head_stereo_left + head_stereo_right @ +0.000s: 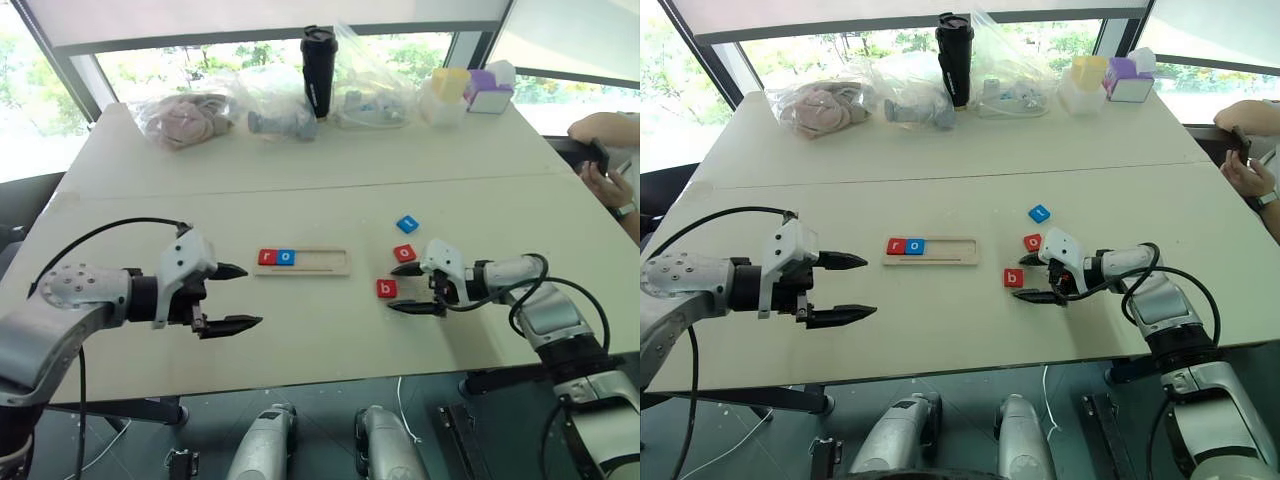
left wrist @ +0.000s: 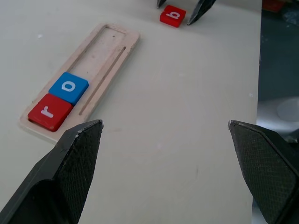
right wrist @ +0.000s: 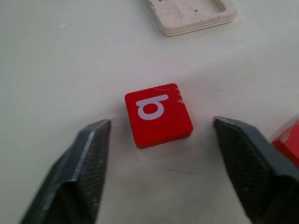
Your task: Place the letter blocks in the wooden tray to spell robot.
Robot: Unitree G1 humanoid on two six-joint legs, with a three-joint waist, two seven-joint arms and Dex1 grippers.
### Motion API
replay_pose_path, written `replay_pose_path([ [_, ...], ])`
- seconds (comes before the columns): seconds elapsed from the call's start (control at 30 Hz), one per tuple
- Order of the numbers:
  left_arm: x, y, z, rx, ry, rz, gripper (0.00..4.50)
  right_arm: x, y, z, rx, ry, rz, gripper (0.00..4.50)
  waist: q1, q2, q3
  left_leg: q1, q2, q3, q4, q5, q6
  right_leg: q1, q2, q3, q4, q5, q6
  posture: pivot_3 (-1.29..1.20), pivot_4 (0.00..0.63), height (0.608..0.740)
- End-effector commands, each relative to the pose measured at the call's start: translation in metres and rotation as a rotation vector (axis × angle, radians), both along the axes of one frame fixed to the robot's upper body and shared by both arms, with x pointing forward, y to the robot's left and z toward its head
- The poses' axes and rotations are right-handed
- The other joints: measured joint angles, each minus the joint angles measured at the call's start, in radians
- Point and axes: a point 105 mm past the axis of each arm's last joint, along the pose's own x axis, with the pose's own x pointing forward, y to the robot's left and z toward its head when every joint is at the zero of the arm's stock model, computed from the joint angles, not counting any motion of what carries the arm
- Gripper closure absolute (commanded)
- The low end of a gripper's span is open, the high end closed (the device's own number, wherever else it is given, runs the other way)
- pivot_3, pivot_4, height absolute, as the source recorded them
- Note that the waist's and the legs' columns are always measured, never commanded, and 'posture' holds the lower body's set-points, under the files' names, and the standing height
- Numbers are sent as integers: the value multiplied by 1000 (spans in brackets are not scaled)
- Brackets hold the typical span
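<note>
the red b block (image 3: 158,114) lay flat just ahead of the right gripper (image 1: 412,289), between its parted, empty fingers, toward the table's (image 1: 320,190) right front edge. the wooden tray (image 1: 335,261), holding r and o, sat left of it mid-table. the left gripper (image 1: 233,297) hung wide open, empty and farther off.

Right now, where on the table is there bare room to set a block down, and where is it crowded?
Free: the wooden tray past the red r and blue o; the tabletop between tray and left gripper. Crowded: around the right gripper, by red b, red o and the blue tile; also the back edge, with bags and black tumbler.
</note>
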Motion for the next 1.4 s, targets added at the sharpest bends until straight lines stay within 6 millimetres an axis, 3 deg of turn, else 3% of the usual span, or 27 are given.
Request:
replay_pose_path([
  [0.03,-1,3,13,11,-59,2,0,-1,4,6,14,-14,33,2992,0,0,0,0,0,0,0,0,0,0,0,0,0,0,0,0,150,740],
  [0.07,-2,1,14,9,-58,-6,0,-1,6,8,12,-21,39,3362,0,0,0,0,0,0,0,0,0,0,0,0,0,0,0,0,150,740],
  [0.2,-4,-1,15,3,-59,-12,0,2,11,19,23,-47,50,3370,0,0,0,0,0,0,0,0,0,0,0,0,0,0,0,0,150,740],
  [0.33,0,13,18,20,-69,38,0,14,34,54,108,-95,79,3370,-8,0,0,1,0,1,0,0,-1,-1,0,2,3,0,0,0,150,740],
  [0.5,11,35,29,2,-102,110,0,34,73,74,131,-125,139,3370,-5,0,0,3,1,0,0,1,-1,-1,3,2,6,0,-1,0,150,740],
  [0.67,13,41,37,-22,-116,132,0,58,101,68,46,-158,129,3370,-1,0,0,3,0,-1,0,2,-3,-1,2,2,7,0,-1,0,150,740],
  [0.83,18,51,32,-17,-121,189,0,63,126,56,-2,-131,176,3370,-7,0,0,3,-1,0,-1,3,-5,-2,2,4,8,2,3,0,150,740],
  [1.03,16,45,21,-25,-110,189,0,65,137,39,-54,-93,198,3370,-9,0,0,4,0,-1,-2,4,-7,-3,3,4,12,2,3,0,150,740],
  [1.4,13,38,16,-36,-104,193,0,69,157,35,-77,-83,222,3370,-12,0,0,5,0,-1,-3,5,-9,-4,4,4,13,2,3,0,150,740],
])
